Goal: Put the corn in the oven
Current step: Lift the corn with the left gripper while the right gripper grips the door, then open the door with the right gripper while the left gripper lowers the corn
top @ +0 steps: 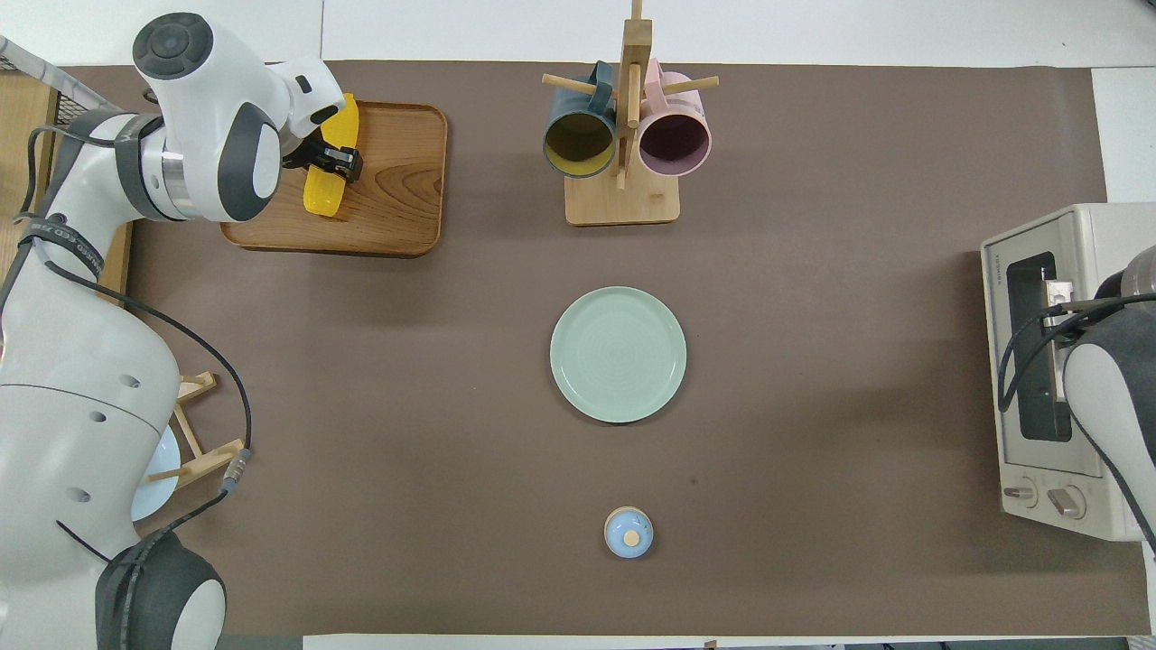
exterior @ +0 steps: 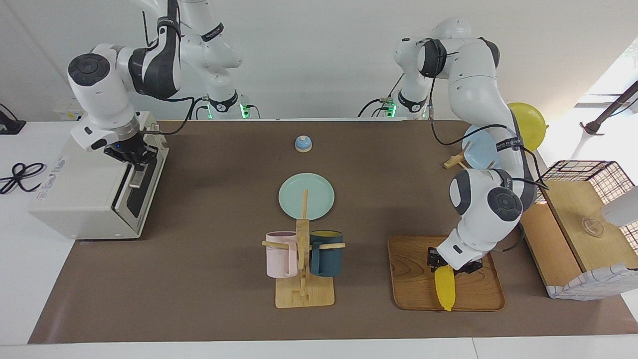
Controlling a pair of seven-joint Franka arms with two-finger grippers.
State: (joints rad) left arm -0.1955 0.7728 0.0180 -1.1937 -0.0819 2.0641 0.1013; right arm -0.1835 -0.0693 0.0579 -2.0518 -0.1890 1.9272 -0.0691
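The yellow corn (exterior: 444, 290) lies on a wooden tray (exterior: 478, 294) toward the left arm's end of the table; it also shows in the overhead view (top: 327, 185). My left gripper (exterior: 452, 263) is down over the end of the corn nearer the robots, fingers closed on either side of it. The off-white oven (exterior: 79, 194) stands at the right arm's end, its dark glass door (top: 1030, 348) closed. My right gripper (exterior: 135, 162) is at the door's metal handle (top: 1053, 296), at the top of the door.
A pale green plate (exterior: 306, 195) lies mid-table. A wooden mug rack (exterior: 303, 279) with a pink and a dark blue mug stands beside the tray. A small blue bell (exterior: 303, 143) sits nearer the robots. A wood-and-wire box (exterior: 583, 224) stands past the tray.
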